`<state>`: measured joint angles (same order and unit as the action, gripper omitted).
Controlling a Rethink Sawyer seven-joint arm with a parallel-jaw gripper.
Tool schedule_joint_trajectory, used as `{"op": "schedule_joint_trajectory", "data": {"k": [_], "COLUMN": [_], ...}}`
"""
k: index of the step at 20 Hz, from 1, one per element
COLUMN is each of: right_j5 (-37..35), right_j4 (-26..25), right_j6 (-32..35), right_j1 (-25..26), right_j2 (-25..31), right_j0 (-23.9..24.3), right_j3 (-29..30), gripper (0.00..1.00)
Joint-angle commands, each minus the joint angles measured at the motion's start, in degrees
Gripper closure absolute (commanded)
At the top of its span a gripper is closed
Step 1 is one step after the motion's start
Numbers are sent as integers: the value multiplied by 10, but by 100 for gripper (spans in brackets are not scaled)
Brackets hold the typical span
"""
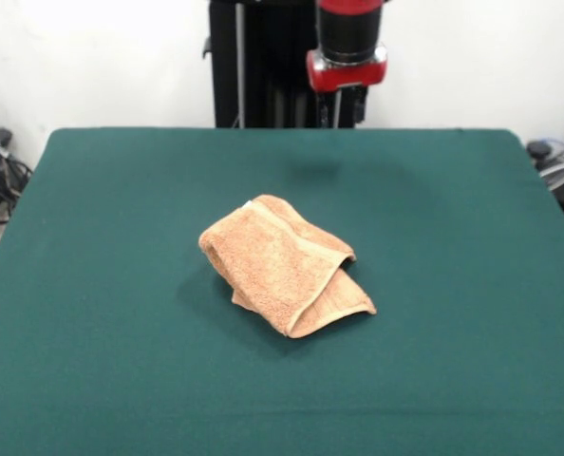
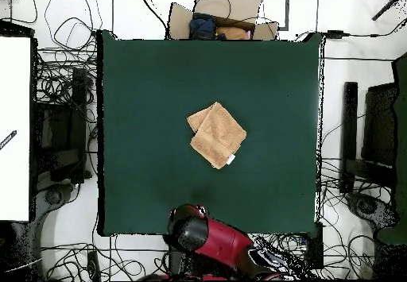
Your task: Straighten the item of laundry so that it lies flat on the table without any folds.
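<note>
The item of laundry (image 1: 282,266), a peach-orange terry towel, lies folded over on itself near the middle of the table (image 1: 92,285). Its layers overlap at an angle, and one corner sticks out toward the front right. From overhead the towel (image 2: 217,134) forms a rough diamond on the dark green table (image 2: 143,96), with a white tag (image 2: 230,159) at its lower edge. The arm's red and black end (image 1: 347,57) hangs low above the table's far edge, well away from the towel. Overhead, the arm (image 2: 199,233) sits drawn back at the table's bottom edge.
Tangled cables (image 2: 67,72) lie on the floor on both sides of the table. A cardboard box (image 2: 226,13) holding cloth items stands past the top edge overhead. A white panel (image 2: 16,120) fills the left side, and dark stands (image 2: 350,136) flank the right.
</note>
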<state>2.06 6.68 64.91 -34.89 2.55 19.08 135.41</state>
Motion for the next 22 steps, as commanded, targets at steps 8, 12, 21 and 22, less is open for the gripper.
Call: {"op": "schedule_joint_trajectory", "data": {"k": [8,12,21,22], "right_j5": [97,93,79,78], "right_j4": [-28,-27,-18,-17], "right_j6": [165,164,157,157], "right_j1": [29,31,29,30], "right_j2": [-7,-2,1,1], "right_j0": [18,24,20,19], "right_j3": [36,37,34,32], "gripper": [0,0,0,0]}}
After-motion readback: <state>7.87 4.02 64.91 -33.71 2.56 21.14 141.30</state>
